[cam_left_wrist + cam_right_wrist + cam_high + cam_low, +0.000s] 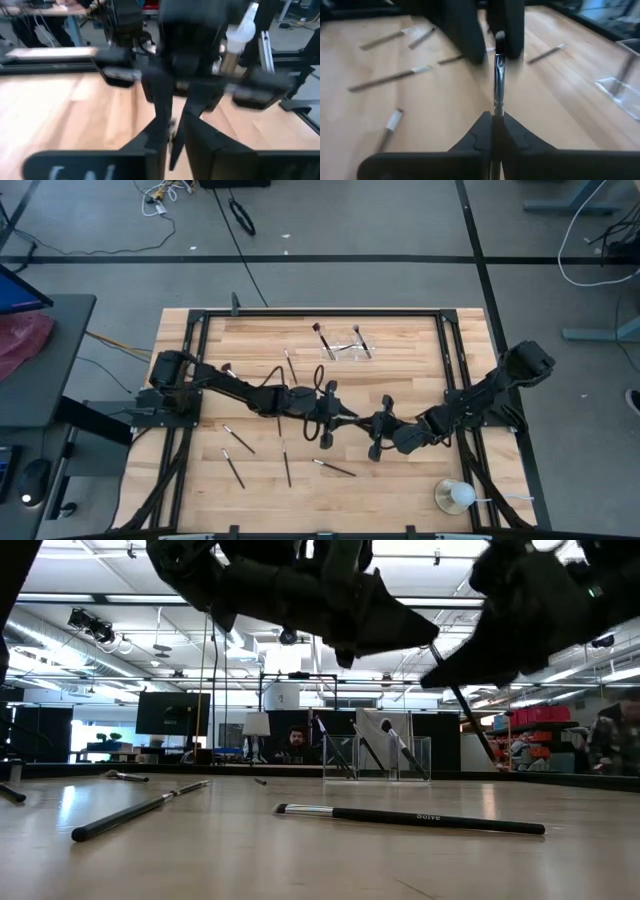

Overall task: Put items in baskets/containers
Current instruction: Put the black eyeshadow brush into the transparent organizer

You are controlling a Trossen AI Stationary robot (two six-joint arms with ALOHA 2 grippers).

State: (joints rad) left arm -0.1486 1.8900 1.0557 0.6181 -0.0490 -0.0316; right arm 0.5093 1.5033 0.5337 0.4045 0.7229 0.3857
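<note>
I am holding one makeup brush mid-table, pinched by my right gripper as my left gripper lets go.

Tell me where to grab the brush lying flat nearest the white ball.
Grip the brush at mid-handle, coming straight down with the fingers across its length. It lies flat on the table with nothing close beside it, and the handle is thin and straight.

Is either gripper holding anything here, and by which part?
The right gripper is shut on a makeup brush, pinching its handle near the ferrule, tuft pointing away. The left gripper meets the brush's tuft end; it is letting go.
</note>
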